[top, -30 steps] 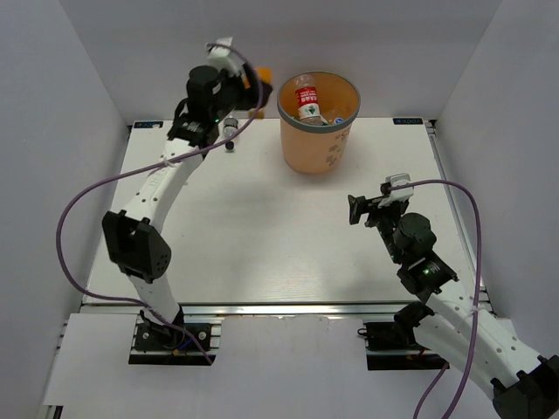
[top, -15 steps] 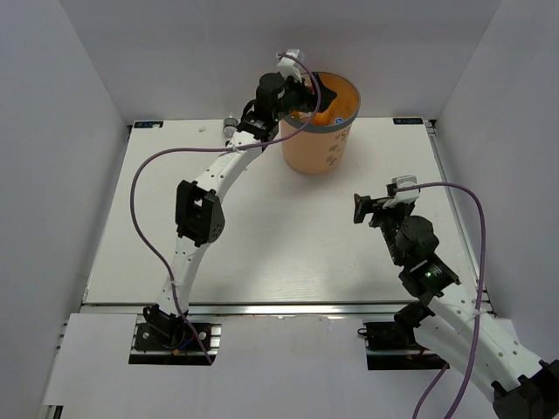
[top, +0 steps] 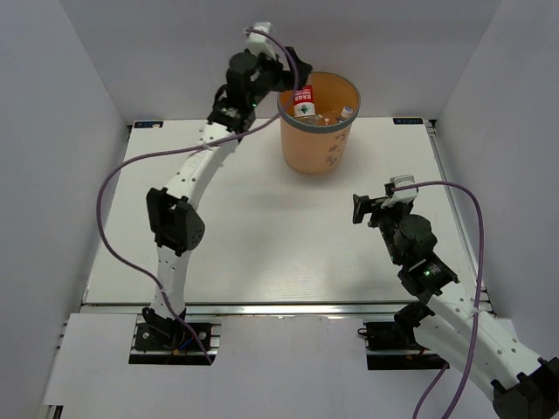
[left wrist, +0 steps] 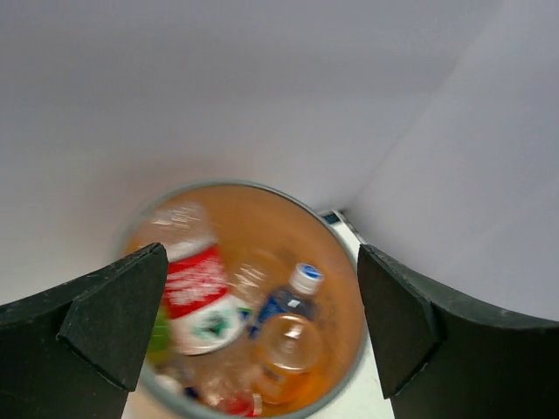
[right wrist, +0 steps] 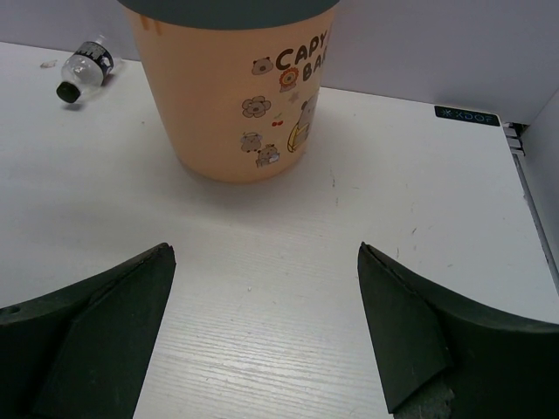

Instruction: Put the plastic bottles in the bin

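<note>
The orange bin point(top: 316, 140) is standing upright at the far middle of the desk point(right wrist: 349, 262), cartoon animals printed on its side. It is holding several plastic bottles in a loose heap: a red-labelled bottle point(left wrist: 199, 295) leaning against the bin's left wall, a clear blue-labelled bottle point(left wrist: 286, 297) with a white cap pointing up toward the rim, an orange bottle point(left wrist: 286, 345) below it, and a blurred patch of green point(left wrist: 158, 336) at the edge.

The left arm is stretching high, its left fingers point(left wrist: 109, 319) spreading wide and gripping nothing, hanging above the bin's far-left rim and looking down into it. The right arm is staying low over the desk's right side, its right fingers point(right wrist: 96, 340) also spread and empty, pointing at the bin.

A grey-labelled bottle point(right wrist: 85, 68) is lying on its side on the desk, left of the bin and apart from it, its dark cap pointing toward the near left.
</note>
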You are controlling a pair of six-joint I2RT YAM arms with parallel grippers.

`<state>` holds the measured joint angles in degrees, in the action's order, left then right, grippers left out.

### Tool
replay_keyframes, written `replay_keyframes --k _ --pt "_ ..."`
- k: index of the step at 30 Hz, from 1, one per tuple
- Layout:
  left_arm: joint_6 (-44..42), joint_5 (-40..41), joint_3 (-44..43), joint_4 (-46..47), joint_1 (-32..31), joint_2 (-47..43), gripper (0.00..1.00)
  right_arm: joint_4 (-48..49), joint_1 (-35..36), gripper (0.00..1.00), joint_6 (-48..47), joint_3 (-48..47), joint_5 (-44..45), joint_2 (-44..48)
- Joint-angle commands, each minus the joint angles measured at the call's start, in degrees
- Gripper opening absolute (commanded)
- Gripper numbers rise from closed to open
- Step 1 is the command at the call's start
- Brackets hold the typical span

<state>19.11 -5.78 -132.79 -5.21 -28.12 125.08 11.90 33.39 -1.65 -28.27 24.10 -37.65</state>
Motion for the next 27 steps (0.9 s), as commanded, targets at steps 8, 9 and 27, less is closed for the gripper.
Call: replay_keyframes --k 8,9,27 --pt "-2.1 4.2 10.9 -3.8 17.0 -2.7 0.98 3.3 -0.3 0.89 0.2 -0.3 3.6 -0.1" --pt "-2.9 3.7 10.7 -4.0 18.0 -1.6 0.98 3.1 -0.3 0.89 0.1 -0.3 3.8 -0.3" --pt "-8.6 15.5 1.1 -4.0 19.2 22.2 0.98 3.1 -0.4 0.89 -1.4 -2.5 3.9 -7.3"
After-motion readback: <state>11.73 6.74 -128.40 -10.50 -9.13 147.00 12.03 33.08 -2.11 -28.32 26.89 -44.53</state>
